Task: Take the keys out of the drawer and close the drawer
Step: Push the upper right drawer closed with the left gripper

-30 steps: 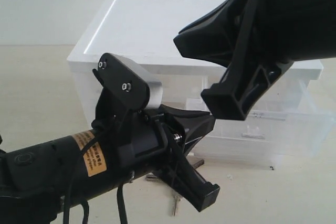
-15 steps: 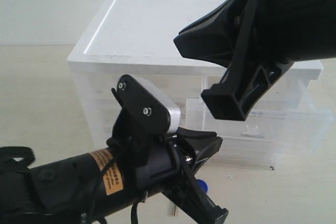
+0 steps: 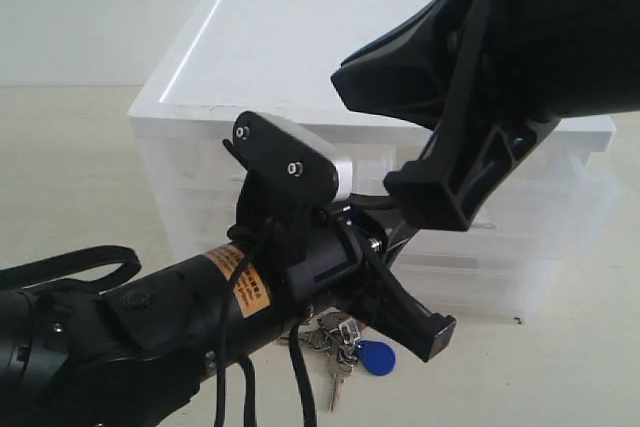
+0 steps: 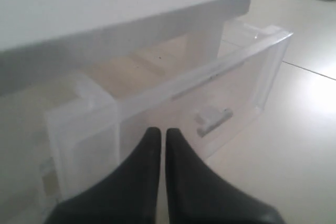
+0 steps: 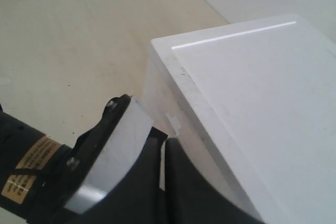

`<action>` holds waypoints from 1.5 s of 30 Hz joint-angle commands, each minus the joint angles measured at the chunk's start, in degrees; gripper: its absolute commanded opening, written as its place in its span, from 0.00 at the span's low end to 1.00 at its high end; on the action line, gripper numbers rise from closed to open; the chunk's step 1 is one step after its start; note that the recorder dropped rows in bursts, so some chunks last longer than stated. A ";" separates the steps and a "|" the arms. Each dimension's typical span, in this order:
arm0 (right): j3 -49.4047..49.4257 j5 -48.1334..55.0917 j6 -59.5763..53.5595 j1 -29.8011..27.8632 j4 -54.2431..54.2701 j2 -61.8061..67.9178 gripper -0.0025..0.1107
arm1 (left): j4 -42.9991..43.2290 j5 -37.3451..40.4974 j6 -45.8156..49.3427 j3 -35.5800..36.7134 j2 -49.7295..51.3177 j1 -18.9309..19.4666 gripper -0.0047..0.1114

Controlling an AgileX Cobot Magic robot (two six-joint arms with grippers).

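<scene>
The keys [image 3: 338,335] lie on the table in front of the cabinet, their blue fob [image 3: 375,357] beside them, just under my left arm. The clear drawer [image 3: 545,237] sticks out a little from the cabinet. In the left wrist view my left gripper [image 4: 159,130] is shut and empty, its tips right at the drawer front [image 4: 210,95], beside the white tab handle [image 4: 212,120]. In the exterior view those tips are hidden behind the right gripper. My right gripper [image 5: 163,141] is shut on nothing and hangs over the cabinet's top edge [image 3: 345,77].
The white-topped drawer cabinet [image 3: 300,47] fills the middle of the table, with more clear drawers below and to the left. The left arm [image 3: 200,307] and its cables lie low across the front left. Bare table [image 5: 79,35] spreads to the left of the cabinet.
My left arm has come down a little and pushed forward toward the cabinet, and the drawer has slid in. The keys with the blue fob now show fully below the arm. The right gripper has held still.
</scene>
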 commanded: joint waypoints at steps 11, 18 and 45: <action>-0.25 0.23 0.01 -0.06 0.00 -0.56 0.02 | -3.41 1.64 5.07 -2.16 0.11 2.86 0.08; -0.25 0.45 -0.12 -0.06 0.00 -0.56 0.02 | -6.72 -0.14 6.40 -2.16 4.41 -0.54 0.08; -0.25 1.51 0.05 -0.06 -1.67 -9.36 0.02 | -13.70 -2.43 12.15 5.37 -3.58 -7.57 0.08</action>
